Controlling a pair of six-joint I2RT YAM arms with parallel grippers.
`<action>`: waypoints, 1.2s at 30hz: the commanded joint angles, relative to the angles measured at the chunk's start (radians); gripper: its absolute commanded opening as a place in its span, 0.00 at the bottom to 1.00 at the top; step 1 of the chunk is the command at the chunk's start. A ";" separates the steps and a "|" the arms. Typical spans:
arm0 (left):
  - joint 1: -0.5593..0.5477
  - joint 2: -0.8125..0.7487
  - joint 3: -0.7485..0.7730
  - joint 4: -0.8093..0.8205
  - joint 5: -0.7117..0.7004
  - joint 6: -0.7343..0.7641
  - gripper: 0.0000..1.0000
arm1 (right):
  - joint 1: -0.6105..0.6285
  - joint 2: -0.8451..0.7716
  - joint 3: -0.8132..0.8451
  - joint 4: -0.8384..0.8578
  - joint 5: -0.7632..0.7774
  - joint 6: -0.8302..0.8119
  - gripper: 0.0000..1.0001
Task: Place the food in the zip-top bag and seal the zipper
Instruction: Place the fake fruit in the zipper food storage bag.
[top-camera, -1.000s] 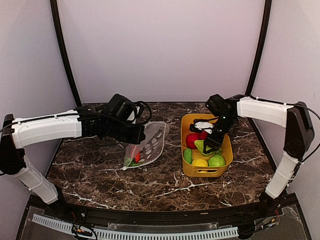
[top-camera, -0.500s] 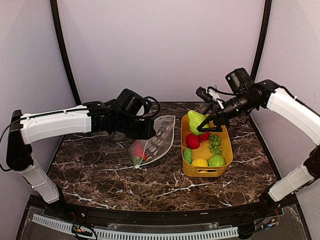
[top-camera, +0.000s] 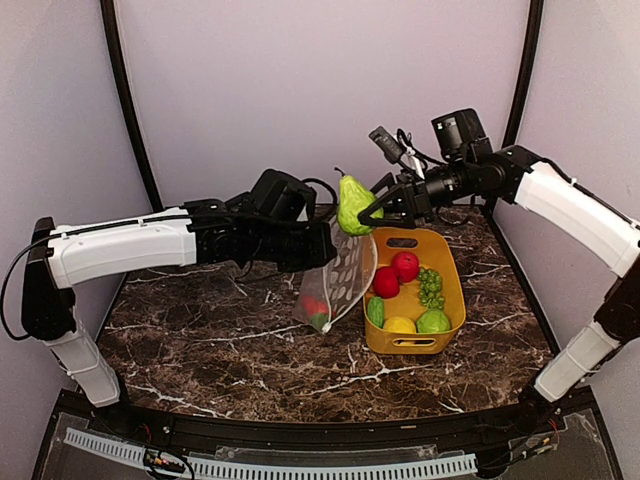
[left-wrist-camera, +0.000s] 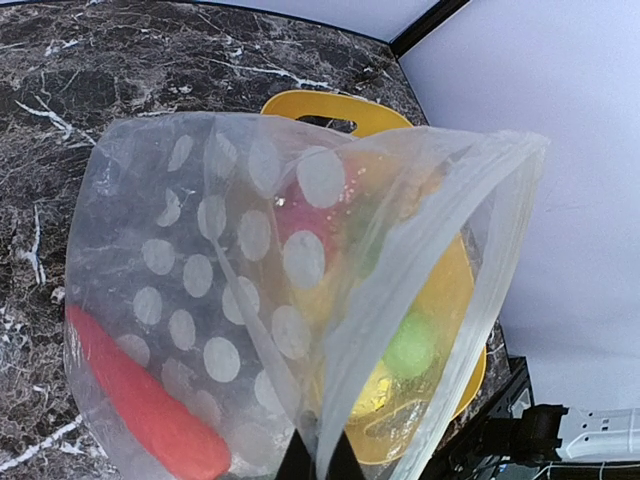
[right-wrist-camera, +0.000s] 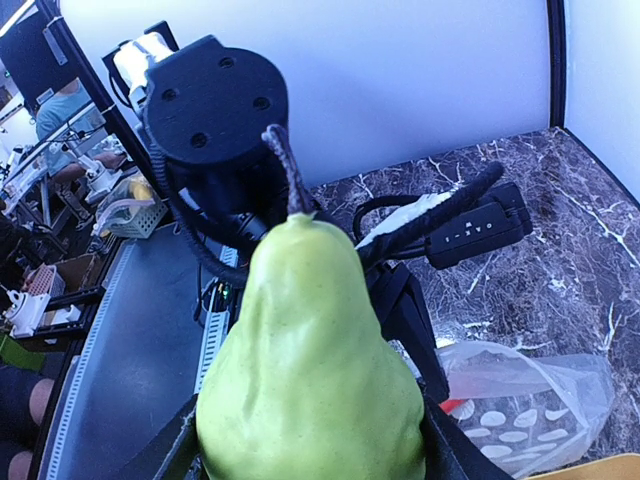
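Note:
My left gripper (top-camera: 326, 243) is shut on the top edge of the zip-top bag (top-camera: 340, 285), which hangs beside the bin with its bottom on the table. In the left wrist view the dotted bag (left-wrist-camera: 230, 250) holds a red piece (left-wrist-camera: 140, 405), and its zipper (left-wrist-camera: 490, 270) runs down the open mouth edge. My right gripper (top-camera: 358, 212) is shut on a green pear (top-camera: 351, 204), held in the air just above the bag's mouth. The pear (right-wrist-camera: 310, 370) fills the right wrist view. More food lies in the bin: red pieces (top-camera: 404, 265), green grapes (top-camera: 430, 287), a lemon (top-camera: 400, 325).
The yellow bin (top-camera: 452, 270) stands on the marble table right of the bag, its handle end (left-wrist-camera: 330, 103) visible through the plastic. Black frame posts (top-camera: 130, 110) and pale walls close in the back and sides. The left arm's wrist (right-wrist-camera: 210, 110) sits close behind the pear.
My right gripper lifted the pear out of the bin and carried it up and left over the bag. The left arm moved the bag right, up against the bin.

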 joint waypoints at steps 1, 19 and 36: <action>-0.009 -0.077 -0.016 0.073 -0.068 -0.098 0.01 | 0.021 0.041 -0.022 0.105 0.051 0.091 0.52; -0.012 -0.175 -0.187 0.267 -0.117 -0.178 0.01 | 0.031 0.103 -0.053 0.076 0.309 0.109 0.61; -0.011 -0.172 -0.160 0.191 -0.226 -0.092 0.01 | 0.074 0.132 0.057 -0.038 0.330 0.057 0.94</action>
